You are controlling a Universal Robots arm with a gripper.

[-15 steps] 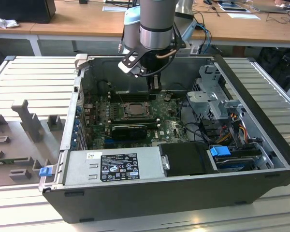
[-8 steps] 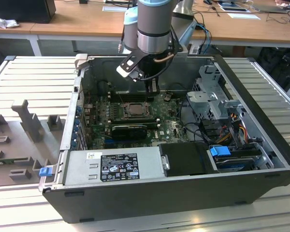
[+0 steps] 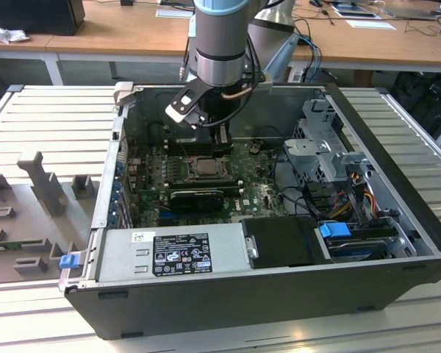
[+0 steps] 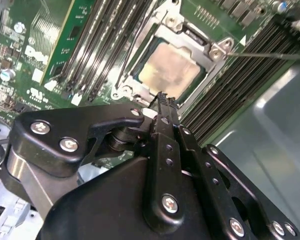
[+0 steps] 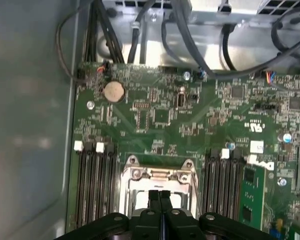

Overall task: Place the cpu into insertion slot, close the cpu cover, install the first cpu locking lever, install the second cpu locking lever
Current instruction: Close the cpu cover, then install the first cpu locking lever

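The cpu (image 4: 170,67) lies in the insertion slot (image 3: 204,168), its pale metal face showing through the window of the cpu cover (image 4: 217,50). The cover lies flat around it; its hinge edge shows in the first wrist view (image 5: 157,174). A thin locking lever rod (image 4: 270,55) runs out from one socket corner over the memory slots. My gripper (image 4: 162,96) is shut with nothing between its fingers. Its tip hangs just over one edge of the socket (image 5: 160,194). In the exterior view the gripper (image 3: 222,143) sits right behind the socket, inside the open case.
Long black memory slots (image 5: 95,185) flank the socket on both sides. A black ribbed card (image 3: 197,197) and the power supply box (image 3: 173,250) lie nearer the case front, and a drive cage (image 3: 320,151) stands at the exterior view's right. Cables (image 5: 140,30) hang near the case wall.
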